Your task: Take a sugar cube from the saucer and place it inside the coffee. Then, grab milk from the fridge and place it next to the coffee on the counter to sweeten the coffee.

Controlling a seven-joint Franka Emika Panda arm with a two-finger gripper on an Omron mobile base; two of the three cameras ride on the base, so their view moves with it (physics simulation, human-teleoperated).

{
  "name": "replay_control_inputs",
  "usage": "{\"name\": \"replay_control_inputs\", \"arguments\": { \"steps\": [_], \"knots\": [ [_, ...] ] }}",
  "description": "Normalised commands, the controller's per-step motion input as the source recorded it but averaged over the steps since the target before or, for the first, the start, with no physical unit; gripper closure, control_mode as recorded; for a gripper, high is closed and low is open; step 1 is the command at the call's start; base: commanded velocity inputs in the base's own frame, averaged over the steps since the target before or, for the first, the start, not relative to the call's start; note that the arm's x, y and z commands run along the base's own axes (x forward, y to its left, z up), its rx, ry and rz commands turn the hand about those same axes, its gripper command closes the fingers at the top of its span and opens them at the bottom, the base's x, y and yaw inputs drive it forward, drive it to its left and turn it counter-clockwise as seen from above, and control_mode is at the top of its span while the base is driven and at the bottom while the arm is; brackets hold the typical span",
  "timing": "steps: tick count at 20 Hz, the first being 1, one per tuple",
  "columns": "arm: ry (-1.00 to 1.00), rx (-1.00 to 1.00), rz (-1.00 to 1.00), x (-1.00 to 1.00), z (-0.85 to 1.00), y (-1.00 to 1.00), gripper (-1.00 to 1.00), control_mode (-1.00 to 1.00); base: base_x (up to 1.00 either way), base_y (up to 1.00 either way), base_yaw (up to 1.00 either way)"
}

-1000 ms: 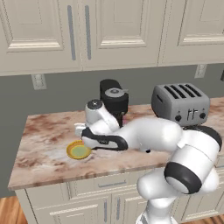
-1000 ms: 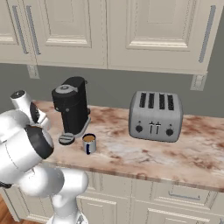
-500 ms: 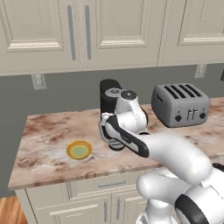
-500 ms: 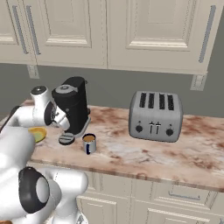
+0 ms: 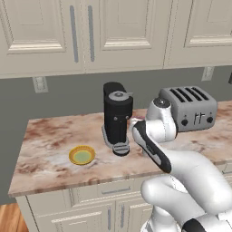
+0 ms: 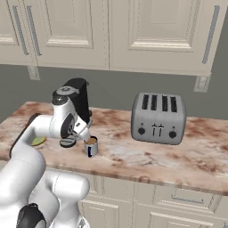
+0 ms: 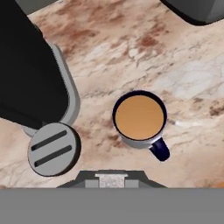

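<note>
Coffee (image 7: 140, 117) is seen from above in the hand view, the mug standing on the counter (image 7: 131, 52) with the gripper (image 6: 85, 133) poised just over it. The jaws are closed tight on a small pale block, judged to be the sugar cube (image 7: 111, 180). For a clean drop, the cube should be centred over the brown liquid before release. The saucer (image 5: 82, 155) lies well to the left. The coffee machine (image 5: 117, 118) stands close at the left and its round drip tray (image 7: 53, 149) is about half a mug's width from the mug; the toaster (image 6: 158, 117) sits apart, right.
</note>
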Motion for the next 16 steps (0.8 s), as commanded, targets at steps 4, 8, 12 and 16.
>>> {"name": "replay_control_inputs", "arguments": {
  "steps": [4,8,12,16],
  "knots": [
    [0.01,-0.02,-0.03,0.08,0.0,-0.57,1.0,-1.0,0.0,0.0,0.0],
    [0.06,-0.02,0.0,0.24,-0.03,-0.13,1.0,-1.0,0.0,0.0,0.0],
    [0.1,-0.01,0.0,0.21,-0.11,-0.01,1.0,-1.0,0.0,0.0,0.0],
    [0.08,0.0,0.0,0.17,-0.11,0.0,1.0,-1.0,0.0,0.0,0.0]
  ]
}}
